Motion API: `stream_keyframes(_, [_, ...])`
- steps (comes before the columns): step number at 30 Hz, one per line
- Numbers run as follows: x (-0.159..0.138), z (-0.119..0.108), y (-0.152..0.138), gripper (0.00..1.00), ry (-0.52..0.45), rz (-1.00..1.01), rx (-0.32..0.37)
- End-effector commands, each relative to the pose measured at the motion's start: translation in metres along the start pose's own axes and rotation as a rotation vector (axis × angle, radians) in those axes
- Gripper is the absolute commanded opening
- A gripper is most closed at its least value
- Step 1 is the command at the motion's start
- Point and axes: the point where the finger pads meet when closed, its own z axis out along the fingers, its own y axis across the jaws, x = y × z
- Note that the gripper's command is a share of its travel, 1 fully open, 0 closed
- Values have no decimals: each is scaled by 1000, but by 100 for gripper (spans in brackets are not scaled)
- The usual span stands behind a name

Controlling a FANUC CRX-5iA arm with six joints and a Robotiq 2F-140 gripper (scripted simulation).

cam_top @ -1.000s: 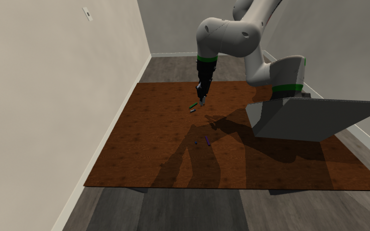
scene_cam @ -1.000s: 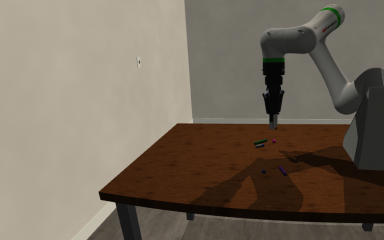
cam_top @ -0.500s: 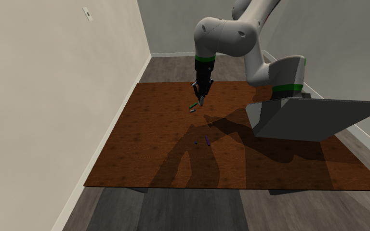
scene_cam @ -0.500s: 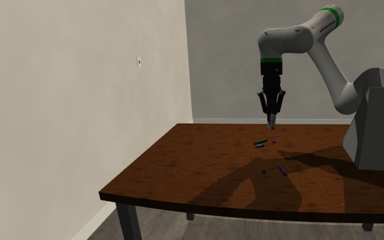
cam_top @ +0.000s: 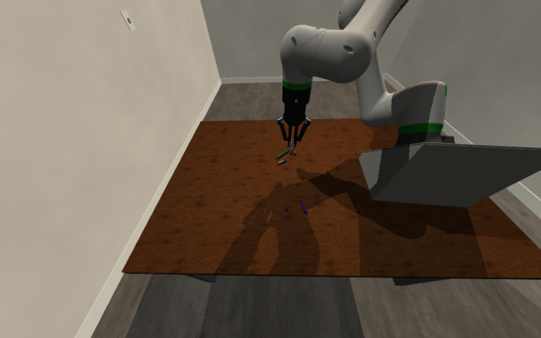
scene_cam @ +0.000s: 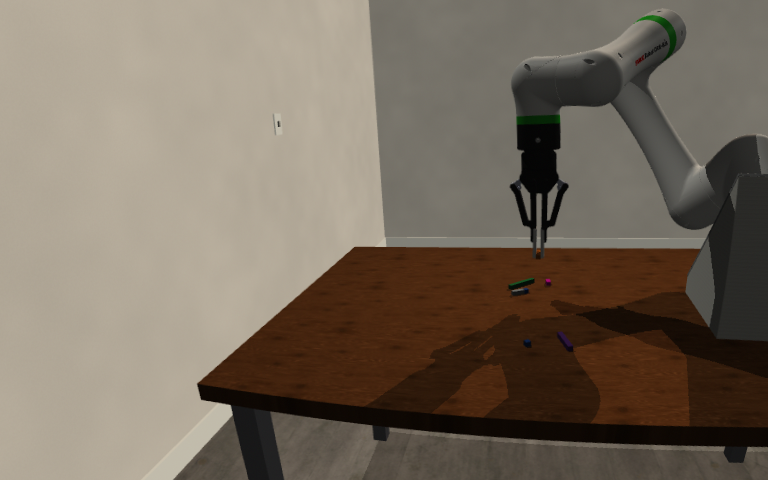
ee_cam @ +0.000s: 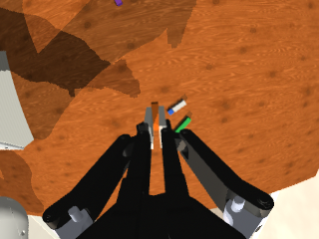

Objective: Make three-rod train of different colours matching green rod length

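Observation:
My gripper [cam_top: 292, 148] hangs upright above the far middle of the table, shut on a small orange rod [ee_cam: 155, 115], which it holds clear of the surface [scene_cam: 537, 260]. Just below and in front lie the green rod [cam_top: 282, 154] [scene_cam: 521, 283] [ee_cam: 183, 123] and a grey rod with a blue piece at one end [cam_top: 282, 162] [scene_cam: 519, 292] [ee_cam: 177, 107]. These two lie side by side and close together. A magenta rod [cam_top: 294, 152] [scene_cam: 547, 281] lies to the right of the green rod. It is hidden in the wrist view.
A purple rod [cam_top: 303, 205] [scene_cam: 564, 341] and a small blue rod [cam_top: 286, 208] [scene_cam: 527, 343] lie nearer the table's middle, in the arm's shadow. The robot's grey base block [cam_top: 446, 171] stands at the right.

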Motion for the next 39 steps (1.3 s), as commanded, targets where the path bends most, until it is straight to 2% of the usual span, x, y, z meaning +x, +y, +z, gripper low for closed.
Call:
stream_keyframes(1, [0,0,3,3,-6,167,-7])
stream_keyframes(4, [0,-1,5,3,-5,268,-7])
stream_keyframes(6, [0,-1,5,3,-5,268,-7])
stream_keyframes(7, [0,-1,7,3,-5,362,-7])
stream_keyframes(21, [1,-1,15,3,-3,823,-8])
stream_keyframes(23, [1,-1,15,3,-3,823,-8])
stream_keyframes(24, [1,-1,17,3,-3,921,-9])
stream_keyframes(39, [1,-1,26,3,-1,1378,-10])
